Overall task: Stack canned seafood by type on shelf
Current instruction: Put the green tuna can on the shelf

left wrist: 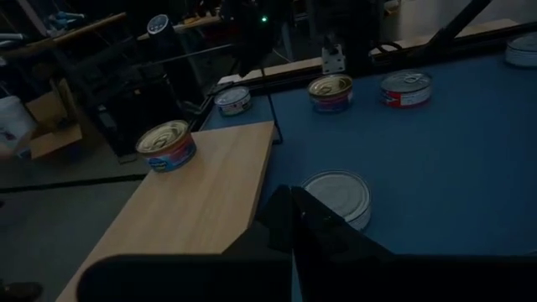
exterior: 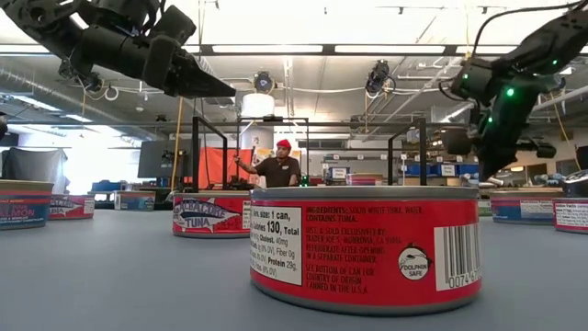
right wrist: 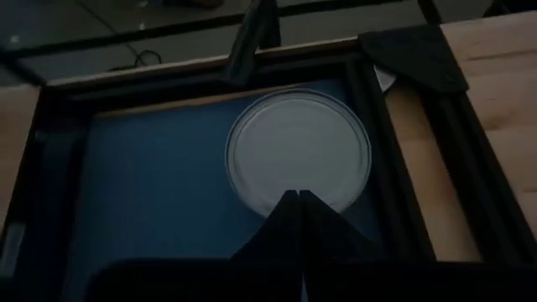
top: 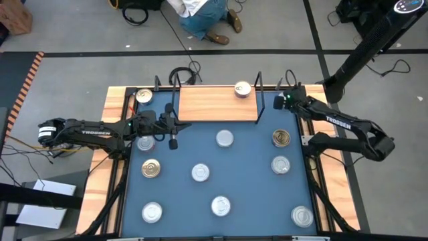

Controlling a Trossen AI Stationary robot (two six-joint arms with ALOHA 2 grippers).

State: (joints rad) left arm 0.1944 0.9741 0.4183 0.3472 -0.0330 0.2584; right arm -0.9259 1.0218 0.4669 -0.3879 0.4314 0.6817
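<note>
Wooden light-brown flat shelf (top: 214,102) is topped by only one round gold-lidded tin (top: 242,89), both tools (top: 172,127) (top: 279,102) are shut and empty, so opening over another tin seems needed.

A person (exterior: 280,165) in a red cap is standing beyond the blue worktop (top: 247,194); cables (top: 184,75) are lying on the floor.

Overhead looks down — low view level, close
</note>
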